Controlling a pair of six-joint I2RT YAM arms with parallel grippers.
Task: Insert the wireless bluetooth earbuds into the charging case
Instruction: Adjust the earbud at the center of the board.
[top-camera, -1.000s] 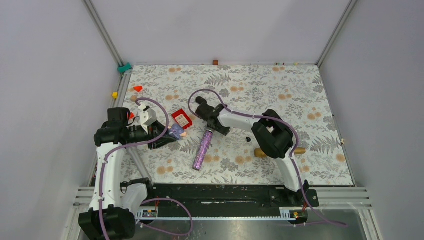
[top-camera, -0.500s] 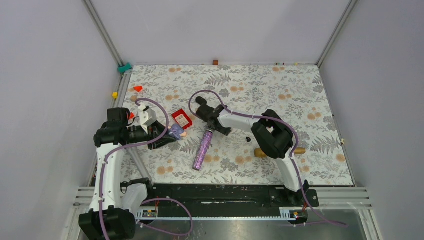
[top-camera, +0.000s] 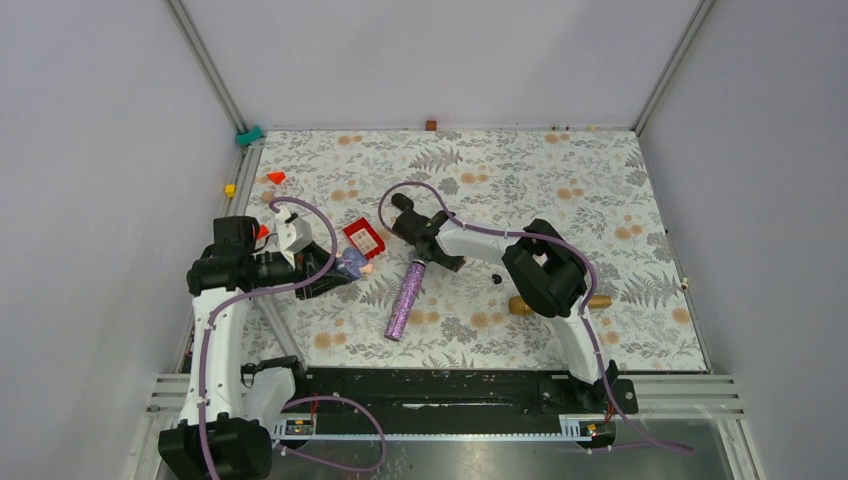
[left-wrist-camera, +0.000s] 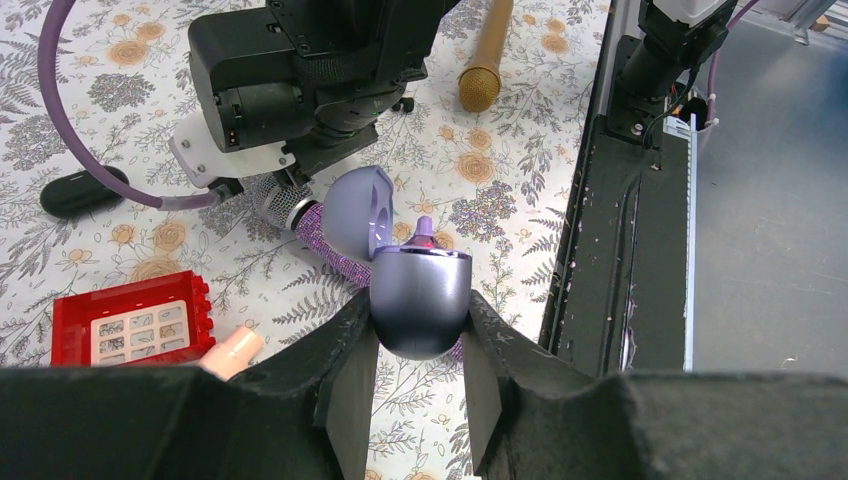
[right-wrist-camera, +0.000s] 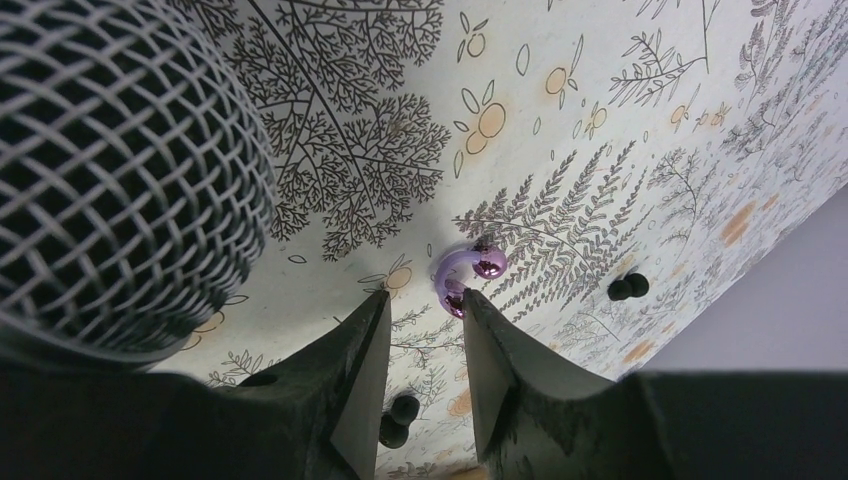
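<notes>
My left gripper (left-wrist-camera: 419, 302) is shut on the lavender charging case (left-wrist-camera: 420, 285), held above the mat with its lid (left-wrist-camera: 362, 208) swung open. A purple earbud tip (left-wrist-camera: 424, 228) pokes out of the case. In the right wrist view a glossy purple earbud (right-wrist-camera: 468, 268) lies on the mat just past my right fingertip. My right gripper (right-wrist-camera: 425, 294) is open around bare mat, low over the surface. Two tiny black rounded pieces (right-wrist-camera: 628, 288) (right-wrist-camera: 398, 415) lie farther out. In the top view the case (top-camera: 350, 263) sits left of the right arm.
A purple glitter microphone (top-camera: 404, 300) lies mid-mat, and its mesh head (right-wrist-camera: 110, 170) fills the left of the right wrist view. A gold microphone (left-wrist-camera: 485, 55), a black oval capsule (left-wrist-camera: 75, 192), a red brick tray (left-wrist-camera: 135, 325) and a peach peg (left-wrist-camera: 232, 350) lie nearby.
My right jaws have narrowed a little and the right wrist has shifted slightly. The left arm and the case have not moved.
</notes>
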